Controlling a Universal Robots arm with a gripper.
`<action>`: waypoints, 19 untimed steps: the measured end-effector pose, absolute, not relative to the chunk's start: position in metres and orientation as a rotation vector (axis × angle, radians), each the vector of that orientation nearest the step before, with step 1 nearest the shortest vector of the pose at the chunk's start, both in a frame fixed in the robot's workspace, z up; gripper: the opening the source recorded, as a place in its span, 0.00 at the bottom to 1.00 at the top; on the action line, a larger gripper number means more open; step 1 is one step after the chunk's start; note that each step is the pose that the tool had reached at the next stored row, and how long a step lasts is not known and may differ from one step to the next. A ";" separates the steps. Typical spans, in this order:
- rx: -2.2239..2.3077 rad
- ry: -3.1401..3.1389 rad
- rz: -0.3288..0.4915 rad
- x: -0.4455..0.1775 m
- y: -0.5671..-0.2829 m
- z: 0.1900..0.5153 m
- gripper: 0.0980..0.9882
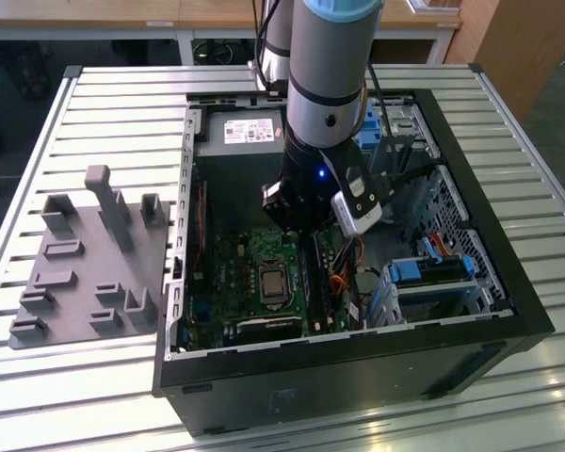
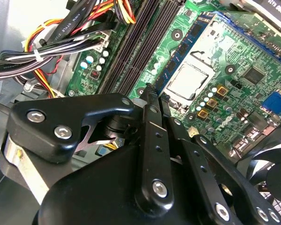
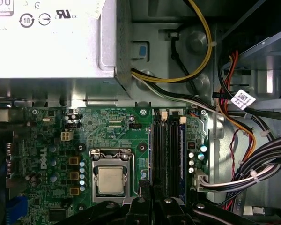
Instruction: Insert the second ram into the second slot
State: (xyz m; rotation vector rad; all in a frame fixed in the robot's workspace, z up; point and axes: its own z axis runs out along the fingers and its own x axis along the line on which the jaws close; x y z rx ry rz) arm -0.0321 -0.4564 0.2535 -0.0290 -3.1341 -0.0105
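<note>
Now, gripper (image 2: 157, 96) clamped on second ram (image 2: 185, 49), just above mobo slots (image 2: 136, 47).

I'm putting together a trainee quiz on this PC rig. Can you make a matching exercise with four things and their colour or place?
Things:
1 motherboard
2 processor
3 fixture plate
4 drive-bay clip

Colour or place:
A bright blue
B grey, on the table outside the case
C green
D silver, in its socket

Pairs: 1-C, 2-D, 3-B, 4-A
</note>
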 end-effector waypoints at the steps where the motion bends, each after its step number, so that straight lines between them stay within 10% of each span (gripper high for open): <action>1: -0.029 -3.134 -0.010 -0.032 -0.456 0.253 0.04; 19: -0.029 -3.134 -0.010 -0.032 -0.456 0.244 0.04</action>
